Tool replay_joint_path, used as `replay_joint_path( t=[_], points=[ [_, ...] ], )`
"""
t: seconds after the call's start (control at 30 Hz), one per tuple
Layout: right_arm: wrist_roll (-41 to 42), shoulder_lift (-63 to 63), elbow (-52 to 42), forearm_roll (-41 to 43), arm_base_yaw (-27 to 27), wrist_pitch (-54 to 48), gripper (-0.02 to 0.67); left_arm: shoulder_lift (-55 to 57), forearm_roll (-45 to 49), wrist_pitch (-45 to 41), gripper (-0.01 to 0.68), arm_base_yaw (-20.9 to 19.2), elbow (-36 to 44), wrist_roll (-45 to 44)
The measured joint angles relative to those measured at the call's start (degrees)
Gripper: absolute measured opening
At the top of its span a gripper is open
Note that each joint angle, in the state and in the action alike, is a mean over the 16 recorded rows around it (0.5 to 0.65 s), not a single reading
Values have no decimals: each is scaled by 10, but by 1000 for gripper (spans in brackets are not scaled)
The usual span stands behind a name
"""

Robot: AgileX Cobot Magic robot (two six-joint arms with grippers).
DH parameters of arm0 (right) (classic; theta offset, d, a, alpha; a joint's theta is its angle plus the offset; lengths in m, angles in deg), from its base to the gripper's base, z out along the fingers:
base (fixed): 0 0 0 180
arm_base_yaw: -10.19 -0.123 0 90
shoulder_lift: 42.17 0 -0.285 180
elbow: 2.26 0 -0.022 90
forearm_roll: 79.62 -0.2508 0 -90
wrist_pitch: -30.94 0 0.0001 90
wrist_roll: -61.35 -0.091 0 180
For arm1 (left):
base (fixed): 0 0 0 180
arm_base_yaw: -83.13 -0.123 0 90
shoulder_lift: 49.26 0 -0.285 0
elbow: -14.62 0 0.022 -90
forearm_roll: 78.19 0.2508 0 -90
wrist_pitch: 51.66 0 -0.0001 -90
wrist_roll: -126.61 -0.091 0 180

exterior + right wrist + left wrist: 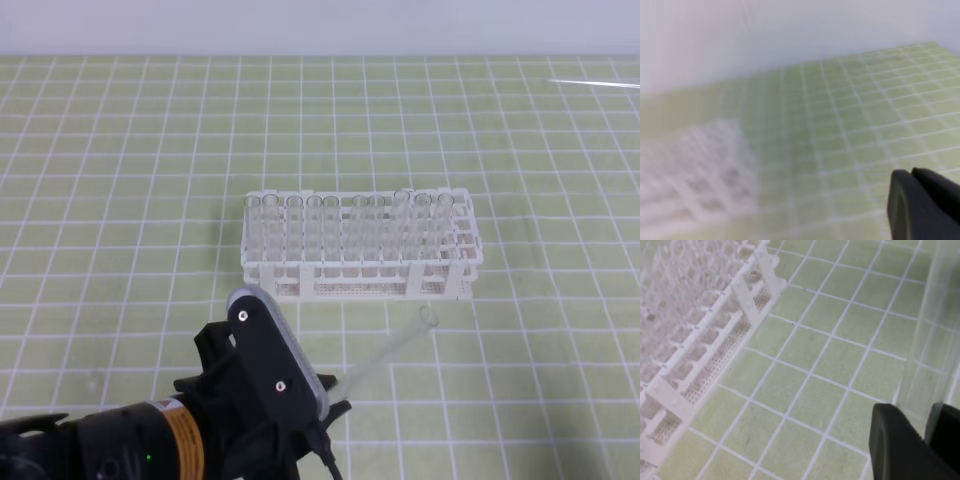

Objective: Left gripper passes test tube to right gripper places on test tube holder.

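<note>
Left hand sits at about six o'clock in the high view, low on the green gridded table, its black fingers pinching the test tube near its lower end. From that grip the clear tube slants up toward two o'clock, its open rim ending just short of the front of the test tube holder and apart from it. On the arm behind the hand, a grey plate and an orange-yellow label show. In the left wrist view the left hand has both black fingertips at five o'clock with the tube rising between them toward twelve o'clock as a pale, see-through band. The white holder fills the nine to eleven o'clock part of that view, lattice side and perforated tier toward the camera.

The holder stands at the table's middle, crowded with other clear tubes upright in its holes.

Right hand appears only in its own blurred wrist view, at five o'clock, its two dark fingers pressed together with just a thin seam between them; the holder is a white smear at eight o'clock
</note>
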Motion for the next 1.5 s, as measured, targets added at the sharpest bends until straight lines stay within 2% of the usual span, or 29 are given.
replay_joint_path(
  t=[0.27,0.4,0.53,0.63,1.13,1.5],
  points=[
    [-1,0,0,-323,0,49,-2,4,-12,18,9,0,0,13],
    [6,0,0,-435,0,53,-2,13,-13,48,9,0,0,17],
    [40,0,0,-477,0,39,-2,31,-13,82,9,0,0,20],
    [100,0,4,-504,0,15,-2,48,-13,115,10,0,0,29],
    [568,38,40,-717,0,-177,9,125,-12,273,8,0,-1,68],
    [738,162,78,-770,0,-275,39,136,0,312,8,0,-2,69]
  ],
)
